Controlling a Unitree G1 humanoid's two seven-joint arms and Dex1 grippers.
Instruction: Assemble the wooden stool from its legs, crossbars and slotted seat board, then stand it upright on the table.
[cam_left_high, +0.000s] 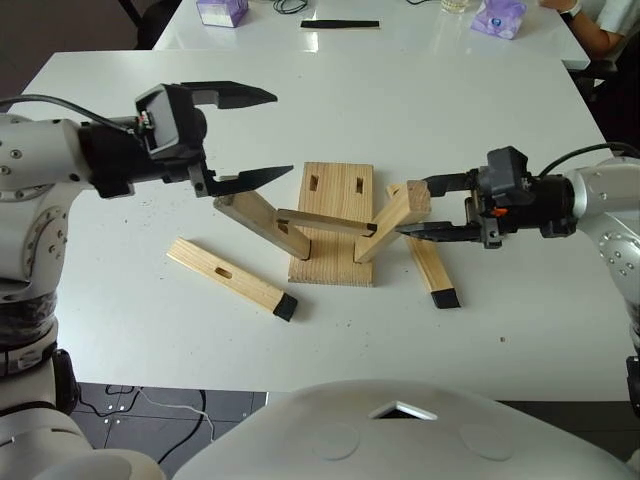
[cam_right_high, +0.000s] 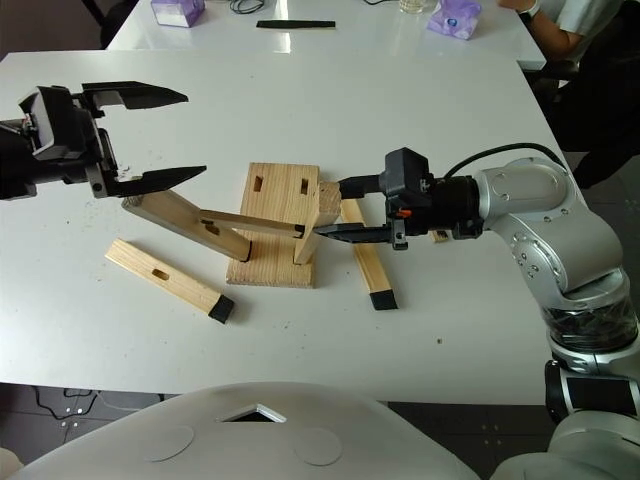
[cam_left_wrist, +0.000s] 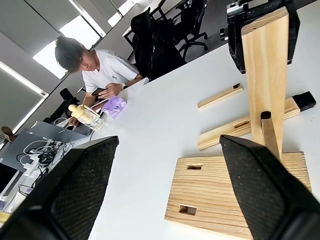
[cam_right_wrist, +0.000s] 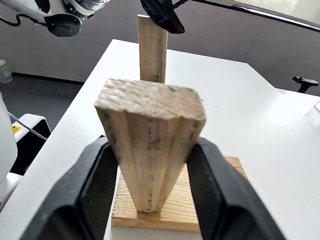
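While right jaws clamp a leg (cam_left_high: 393, 217) over the board (cam_left_high: 335, 178), left jaws gape wide at its 9 o'clock, possibly touching the second leg (cam_left_high: 262, 225); crossbar (cam_left_high: 325, 222) links both.

Pale blond wood with straight grain on seat board (cam_left_high: 332, 265), crossbar (cam_left_high: 325, 221) and clamped leg (cam_left_high: 392, 222). Dark slots in the board. Black end caps on the loose leg (cam_left_high: 232, 279) at 7 o'clock of the board and the lying leg (cam_left_high: 432, 268) at 3 o'clock. Glossy white table (cam_left_high: 400, 110). Matte black left gripper (cam_left_high: 282, 134) and right gripper (cam_left_high: 412, 207). Lilac packets (cam_left_high: 498, 18) at 12 o'clock.
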